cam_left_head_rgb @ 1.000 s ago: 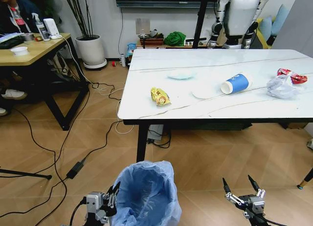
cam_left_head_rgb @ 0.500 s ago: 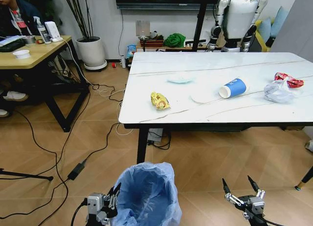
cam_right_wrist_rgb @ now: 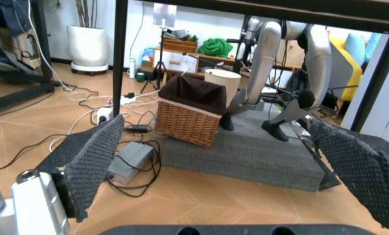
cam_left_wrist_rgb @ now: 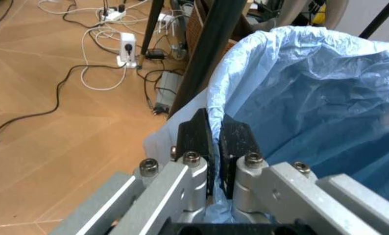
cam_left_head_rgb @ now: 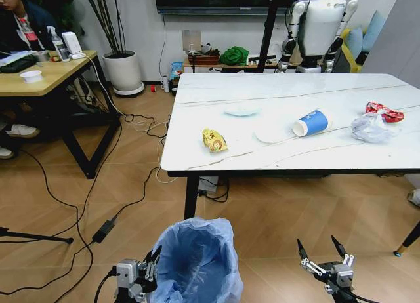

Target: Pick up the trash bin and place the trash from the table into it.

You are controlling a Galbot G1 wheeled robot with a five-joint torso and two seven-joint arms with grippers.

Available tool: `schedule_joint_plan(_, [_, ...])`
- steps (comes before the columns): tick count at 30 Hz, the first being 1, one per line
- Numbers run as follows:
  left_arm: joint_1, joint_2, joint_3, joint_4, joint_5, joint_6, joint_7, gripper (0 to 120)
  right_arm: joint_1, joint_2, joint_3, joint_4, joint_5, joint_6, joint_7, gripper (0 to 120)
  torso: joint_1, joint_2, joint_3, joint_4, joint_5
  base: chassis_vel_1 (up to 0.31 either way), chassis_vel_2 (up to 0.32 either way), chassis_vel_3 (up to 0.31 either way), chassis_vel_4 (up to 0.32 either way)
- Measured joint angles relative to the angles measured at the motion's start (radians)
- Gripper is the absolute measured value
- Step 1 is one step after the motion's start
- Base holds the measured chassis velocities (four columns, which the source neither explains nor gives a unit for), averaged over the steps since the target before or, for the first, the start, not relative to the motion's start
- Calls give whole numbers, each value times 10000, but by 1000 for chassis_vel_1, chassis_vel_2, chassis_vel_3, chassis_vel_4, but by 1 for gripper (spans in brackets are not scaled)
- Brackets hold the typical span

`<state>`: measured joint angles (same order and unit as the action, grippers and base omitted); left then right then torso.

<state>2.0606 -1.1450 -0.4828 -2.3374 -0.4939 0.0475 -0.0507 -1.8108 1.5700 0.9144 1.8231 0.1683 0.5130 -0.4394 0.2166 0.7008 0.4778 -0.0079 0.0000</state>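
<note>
The trash bin (cam_left_head_rgb: 197, 260), lined with a frilly light-blue bag, hangs low in front of me. My left gripper (cam_left_head_rgb: 152, 260) is shut on its rim; in the left wrist view the black fingers (cam_left_wrist_rgb: 196, 139) pinch the bag's edge (cam_left_wrist_rgb: 299, 98). My right gripper (cam_left_head_rgb: 323, 252) hovers open and empty over the floor at the lower right. On the white marble table (cam_left_head_rgb: 197, 152) lie a yellow snack packet (cam_left_head_rgb: 214, 140), a blue-and-white paper cup (cam_left_head_rgb: 311, 122) on its side, white round lids (cam_left_head_rgb: 242, 110), clear plastic film (cam_left_head_rgb: 370, 127) and a red wrapper (cam_left_head_rgb: 382, 111).
Cables (cam_left_head_rgb: 85, 204) trail over the wooden floor on the left. A wooden desk (cam_left_head_rgb: 46, 70) stands at the far left with a seated person behind it. A white humanoid robot (cam_left_head_rgb: 319, 24) stands beyond the table. Beyond the table sits a wicker basket (cam_right_wrist_rgb: 189, 116).
The whole head view has shifted slightly, so the table sits a little differently in frame. Both grippers and the bin keep their places in the picture.
</note>
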Motion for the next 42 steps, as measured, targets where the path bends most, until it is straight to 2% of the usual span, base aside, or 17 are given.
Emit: schedule_joint_plan(42, [-2, -98, 45, 103, -66, 19, 12, 0, 48, 54, 112, 48, 231, -54, 3, 100, 795, 1876, 1082, 1, 0, 0, 0, 0, 0])
